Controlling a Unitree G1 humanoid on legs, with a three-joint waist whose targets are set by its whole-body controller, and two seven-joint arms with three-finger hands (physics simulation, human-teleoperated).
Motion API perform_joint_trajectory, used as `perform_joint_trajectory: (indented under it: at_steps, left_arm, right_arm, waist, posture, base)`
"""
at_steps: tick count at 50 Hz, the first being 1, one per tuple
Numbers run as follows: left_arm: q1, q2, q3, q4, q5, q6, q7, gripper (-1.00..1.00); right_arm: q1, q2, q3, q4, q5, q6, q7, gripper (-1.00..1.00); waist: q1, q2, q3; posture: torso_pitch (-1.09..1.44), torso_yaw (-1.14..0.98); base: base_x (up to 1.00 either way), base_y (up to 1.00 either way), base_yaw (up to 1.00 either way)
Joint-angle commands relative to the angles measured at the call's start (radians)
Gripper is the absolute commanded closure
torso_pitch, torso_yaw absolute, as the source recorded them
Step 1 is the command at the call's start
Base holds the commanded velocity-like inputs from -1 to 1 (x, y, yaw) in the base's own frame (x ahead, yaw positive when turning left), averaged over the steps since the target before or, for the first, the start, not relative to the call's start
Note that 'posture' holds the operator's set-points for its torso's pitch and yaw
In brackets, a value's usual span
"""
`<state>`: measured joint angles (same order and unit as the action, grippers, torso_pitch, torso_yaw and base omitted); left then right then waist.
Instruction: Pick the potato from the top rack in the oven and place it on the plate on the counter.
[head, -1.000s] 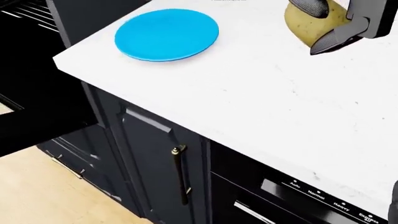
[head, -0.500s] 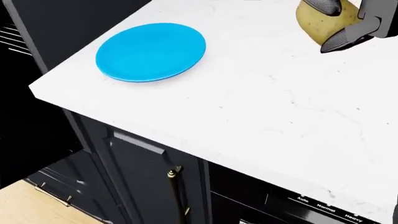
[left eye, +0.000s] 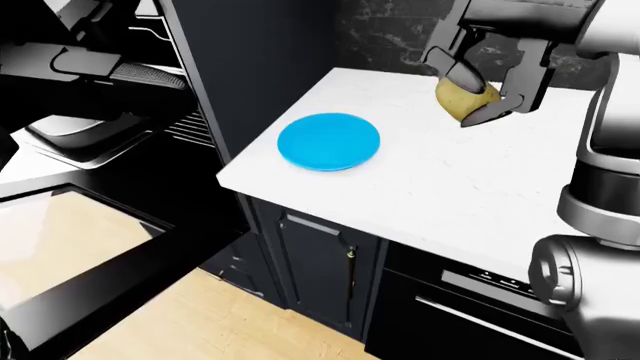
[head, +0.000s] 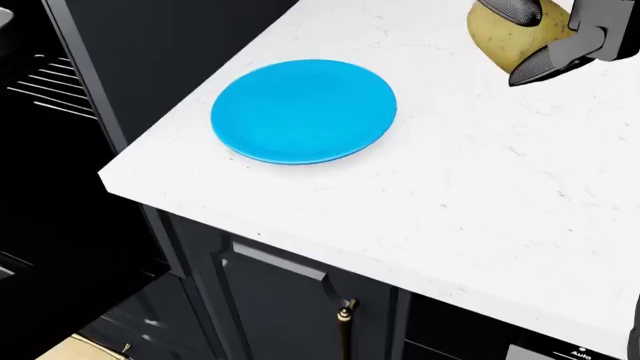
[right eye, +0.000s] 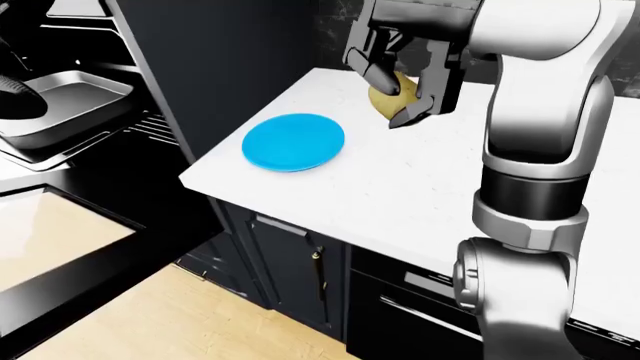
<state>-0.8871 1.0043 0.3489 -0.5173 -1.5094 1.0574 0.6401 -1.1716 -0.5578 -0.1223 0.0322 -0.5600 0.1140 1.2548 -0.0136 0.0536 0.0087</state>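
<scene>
The yellow-brown potato (head: 497, 37) is held in my right hand (head: 530, 39), whose dark fingers (head: 545, 64) close round it above the white counter (head: 430, 195). It hangs to the right of the round blue plate (head: 303, 111), apart from it and a little higher in the view. The plate lies empty near the counter's left corner. In the left-eye view the potato (left eye: 455, 103) and plate (left eye: 329, 141) show the same way. My left arm (left eye: 75, 64) is a grey and black shape at the top left by the open oven; its fingers do not show clearly.
The oven stands open at the left, with its door (left eye: 90, 255) lowered over the wooden floor and a metal tray (right eye: 60, 94) on a rack. A dark cabinet (head: 280, 300) with a handle and a dishwasher (left eye: 480, 307) sit under the counter.
The whole head view has shifted, so the camera moved; the plate now sits lower and further right. The potato in my right hand is closer to the plate than before.
</scene>
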Motion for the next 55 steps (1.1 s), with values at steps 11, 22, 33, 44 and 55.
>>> perform_joint_trajectory:
  at_steps: [11,22,33,44,55]
  left_arm:
    - [-0.034,0.004,0.007,0.002,0.011,-0.02,0.003,-1.0]
    - [-0.023,-0.011,0.012,-0.006,0.02,-0.013,0.004,-1.0]
    - [-0.03,-0.012,0.006,-0.007,0.015,-0.012,0.01,-1.0]
    - [-0.034,-0.015,0.006,-0.007,0.019,-0.009,0.007,-1.0]
    - [-0.035,-0.013,0.007,-0.007,0.018,-0.007,0.006,-1.0]
  right_arm:
    - [-0.027,-0.016,-0.018,-0.012,0.001,-0.009,-0.025,1.0]
    - [-0.015,-0.012,-0.019,-0.019,-0.005,-0.014,-0.026,1.0]
    - [-0.007,-0.01,-0.026,-0.047,0.018,0.029,-0.025,0.98]
    - [-0.011,-0.006,-0.021,-0.049,0.026,0.041,-0.031,0.99]
    - [-0.025,0.026,-0.006,-0.063,0.023,0.071,-0.033,1.0]
  waist:
    - [0.005,-0.063,-0.027]
    - [-0.001,0.084,-0.062]
    - [-0.007,0.0,-0.003]
    - [0.003,-0.017,-0.031]
    - [-0.017,0.012,-0.021]
  posture:
    - [-0.11,0.0]
    - [-0.11,0.0]
    - [-0.11,0.0]
    - [-0.11,0.0]
    - [-0.11,0.0]
  base:
    - [0.03,0.35,0.0]
    - [0.03,0.35,0.0]
    - [0.02,0.15,0.0]
    - [0.0,-0.1,0.0]
    - [0.0,0.0,0.0]
